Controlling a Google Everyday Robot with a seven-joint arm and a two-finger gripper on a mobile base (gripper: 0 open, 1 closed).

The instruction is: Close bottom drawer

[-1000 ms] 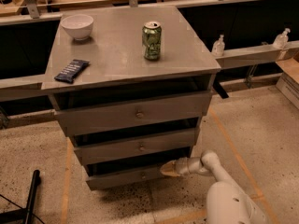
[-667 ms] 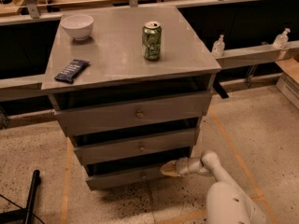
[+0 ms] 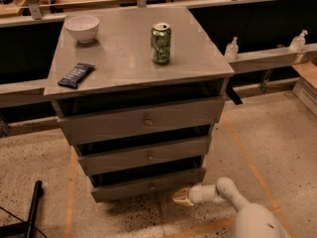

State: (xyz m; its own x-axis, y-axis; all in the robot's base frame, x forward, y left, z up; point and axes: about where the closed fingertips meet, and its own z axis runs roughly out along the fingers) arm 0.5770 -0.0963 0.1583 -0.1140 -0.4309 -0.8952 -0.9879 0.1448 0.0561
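Down near the floor, the tool [image 3: 181, 196] hangs at the end of the white arm [image 3: 225, 195], its tan tip aimed leftward. From where I stand I cannot tell whether it is open or closed, and it holds nothing I can make out. The bottom drawer [image 3: 148, 186] lies just beyond the tool and to its left, pulled a little out of the grey cabinet, with a dark gap showing above its panel. That slim front runs crosswise to the push, so I'd judge the move must go straight away from the tool, into the cabinet. The tool sits close before the panel's right end, well right of the small knob [image 3: 152, 186]; whether it touches, I cannot say. Pushing that far off centre might skew the drawer. The tool is out in front of the middle drawer [image 3: 148, 155] and top drawer [image 3: 146, 120], with open space above it. Bare floor opens behind and to the right. High above on the counter [image 3: 124, 53] stand a can [image 3: 161, 43] and a bowl [image 3: 82, 28].
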